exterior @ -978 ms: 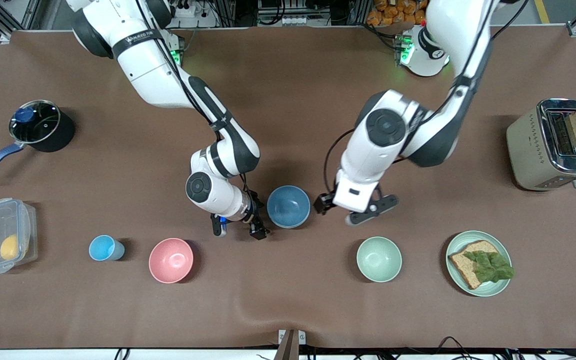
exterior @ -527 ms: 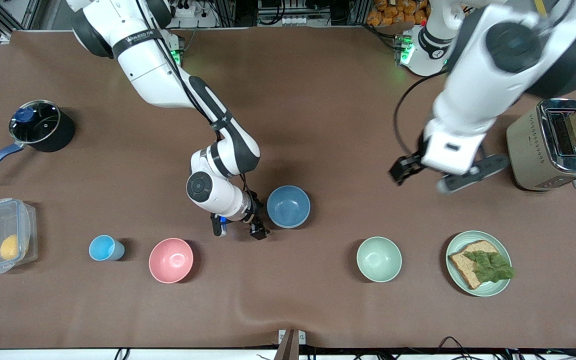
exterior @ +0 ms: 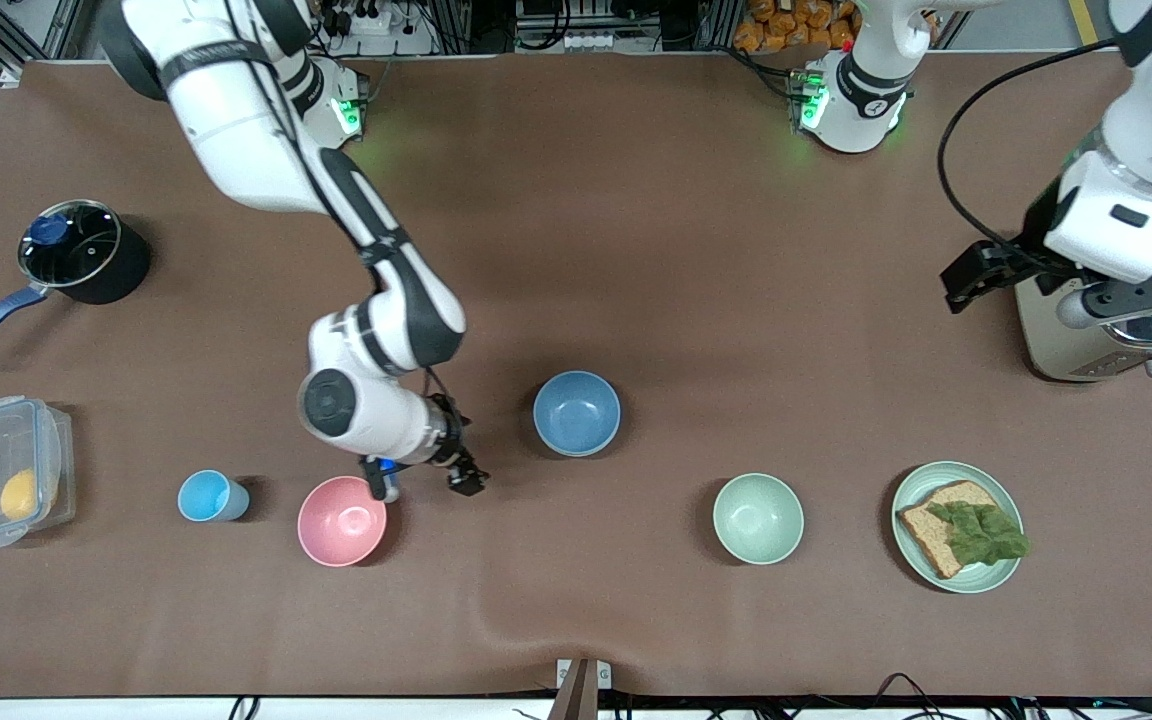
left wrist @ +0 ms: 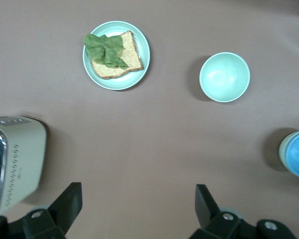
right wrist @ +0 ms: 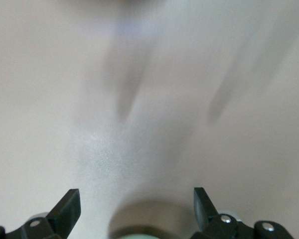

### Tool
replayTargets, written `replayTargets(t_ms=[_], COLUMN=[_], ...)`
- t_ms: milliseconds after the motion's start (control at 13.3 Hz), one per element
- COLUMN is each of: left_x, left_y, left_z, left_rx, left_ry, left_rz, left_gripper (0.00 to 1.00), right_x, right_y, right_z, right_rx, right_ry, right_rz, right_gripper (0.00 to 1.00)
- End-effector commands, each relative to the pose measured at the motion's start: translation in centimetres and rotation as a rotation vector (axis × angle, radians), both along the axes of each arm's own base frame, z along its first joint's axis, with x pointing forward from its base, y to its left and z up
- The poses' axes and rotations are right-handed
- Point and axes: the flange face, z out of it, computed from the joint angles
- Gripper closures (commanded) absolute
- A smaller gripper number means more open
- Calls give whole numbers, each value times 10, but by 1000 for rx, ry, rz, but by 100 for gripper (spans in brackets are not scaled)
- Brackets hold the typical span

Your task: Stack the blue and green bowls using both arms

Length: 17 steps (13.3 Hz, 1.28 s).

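Your right end effector (exterior: 426, 484) hangs wide open and empty over bare bench (exterior: 636, 250), between the pink bowl (exterior: 341, 520) and the blue bowl (exterior: 577, 413). Your left end effector (exterior: 1066, 290), also spread and empty, is over the toaster (exterior: 1046, 290). The matte blue bowl with its paler rim sits upright mid-bench. A pale green bowl (exterior: 758, 518) sits nearer the camera, toward the left arm's end.

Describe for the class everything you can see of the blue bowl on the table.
The blue bowl is round, matte medium blue with a paler rim, and looks empty. It stands upright on the brown table, near the middle, farther from the front camera than the pink bowl and the pale green bowl. In the left wrist view a green rim shows under its edge, as if it sits inside another bowl. Neither gripper touches it.
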Motion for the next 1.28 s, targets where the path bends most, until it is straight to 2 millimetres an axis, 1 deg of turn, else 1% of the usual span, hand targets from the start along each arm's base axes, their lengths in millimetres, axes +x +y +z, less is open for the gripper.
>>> replayTargets(t_ms=[0, 75, 151, 226, 376, 452, 602, 677, 828, 903, 978, 1129, 1204], left_x=[-18, -17, -18, -20, -24, -27, -35, -38, -38, -37, -37, -35, -33], left_y=[16, 23, 32, 34, 36, 36, 38, 38, 39, 44, 49, 64, 66], left_z=[7, 8, 9, 8, 9, 11, 11, 12, 9, 9, 9, 10, 9], left_rx=[5, 5, 5, 6, 8, 5, -43, -43, -52, -53, -54, -53, -54], left_ry=[48, 50, 55, 73, 88, 99, 119, 127, 134, 134, 133, 132, 131], left_rz=[-49, -43, -64, -91, -91, -91, -94, -105, -106, -103, -129, -140, -134], left_gripper=[0, 0, 0, 0, 0, 0, 0, 0, 0, 0, 0, 0, 0], right_x=[-2, -3, -6, -9, -24, -34, -53, -65, -93, -104, -113, -126, -132], right_y=[-73, -101, -125, -155, -200, -218, -270, -289, -313, -315, -315, -314, -313], right_z=[79, 102, 121, 136, 176, 196, 240, 264, 304, 324, 340, 359, 367], right_rx=[18, 32, 44, 48, -57, -82, -78, -85, -134, -161, -178, -185, -191], right_ry=[21, 13, 10, 9, -6, -19, -73, -116, -168, -194, -211, -218, -226], right_rz=[180, 271, 357, 442, 645, 725, 835, 911, 1035, 1080, 1090, 1089, 1090], right_gripper=[0, 0, 0, 0, 0, 0, 0, 0, 0, 0, 0, 0, 0])
